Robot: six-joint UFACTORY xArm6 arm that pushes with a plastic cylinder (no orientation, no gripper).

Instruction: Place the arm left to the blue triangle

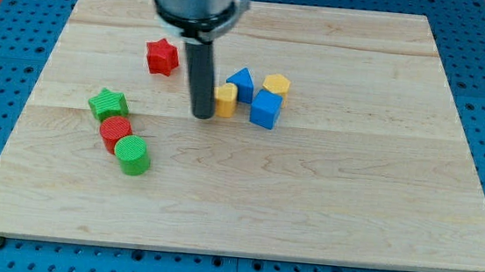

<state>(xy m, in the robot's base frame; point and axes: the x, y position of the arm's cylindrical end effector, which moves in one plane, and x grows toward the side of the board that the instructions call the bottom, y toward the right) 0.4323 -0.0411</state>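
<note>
The blue triangle [241, 82] sits near the middle of the wooden board [246, 198], just above a yellow block [225, 99]. My tip [202, 113] is down on the board directly to the view's left of the yellow block, touching or nearly touching it, and below-left of the blue triangle. The dark rod rises from there to the top of the view.
A blue cube [265, 109] and a yellow hexagon-like block [276, 85] lie right of the triangle. A red star [162, 57] is up-left of my tip. A green star [108, 104], a red cylinder [115, 131] and a green cylinder [132, 155] cluster at left.
</note>
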